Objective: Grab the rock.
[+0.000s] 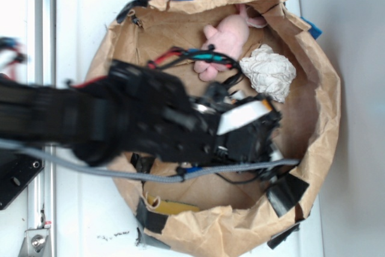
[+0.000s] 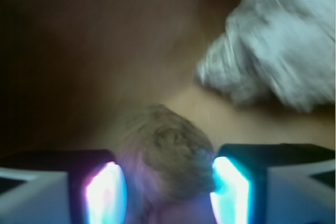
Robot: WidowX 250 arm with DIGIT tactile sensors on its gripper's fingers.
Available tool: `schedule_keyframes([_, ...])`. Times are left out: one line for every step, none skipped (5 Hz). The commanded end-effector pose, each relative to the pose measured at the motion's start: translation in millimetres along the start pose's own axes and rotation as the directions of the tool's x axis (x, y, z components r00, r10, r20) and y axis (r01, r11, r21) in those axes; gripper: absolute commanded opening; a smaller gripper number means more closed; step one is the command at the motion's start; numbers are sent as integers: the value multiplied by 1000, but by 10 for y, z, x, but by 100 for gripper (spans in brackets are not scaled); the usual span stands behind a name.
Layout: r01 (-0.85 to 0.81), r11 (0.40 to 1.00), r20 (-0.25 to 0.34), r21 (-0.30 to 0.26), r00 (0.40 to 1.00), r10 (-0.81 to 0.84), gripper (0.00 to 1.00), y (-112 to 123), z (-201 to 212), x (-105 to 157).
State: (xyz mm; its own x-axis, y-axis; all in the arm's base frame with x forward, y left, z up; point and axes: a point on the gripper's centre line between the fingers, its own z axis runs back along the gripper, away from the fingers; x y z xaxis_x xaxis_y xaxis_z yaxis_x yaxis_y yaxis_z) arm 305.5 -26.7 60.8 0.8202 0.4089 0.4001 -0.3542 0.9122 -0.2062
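In the wrist view the rock (image 2: 167,153) sits right between the two fingers of the tool (image 2: 167,192). The right finger (image 2: 228,192) seems to touch its side, but on the left the picture is too blurred, so I cannot tell if the tool really grips it. The white paper ball (image 2: 273,45) lies near, beyond the rock to the right. From outside, the arm (image 1: 120,118) hides the rock; the pink toy (image 1: 227,40) lies inside the brown paper ring (image 1: 325,106) on the table (image 1: 84,34).

The small bumpy brown-grey rock (image 2: 168,156) looks speckled. The crumpled white paper ball (image 1: 269,72) is white (with grey folds). The soft pink plush toy (image 1: 227,39) sits in the brown paper bag (image 1: 313,124).
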Motion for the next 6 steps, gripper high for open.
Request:
schedule_keyframes([-40,974,-205,-223,979,-7,0,-20,1205,283])
schedule_keyframes([-74,975,-294,-211,956,9,0,28,1420,469])
schedule_keyframes([-66,993,-325,-97,945,31,0,41,1389,505])
schedule_keyframes([-61,997,-317,-51,948,42,0,40,1382,503])
schedule_keyframes([-44,998,-284,-34,958,33,100,32,1275,473])
schedule_keyframes([-6,1000,-231,-5,973,4,100,25,1112,384])
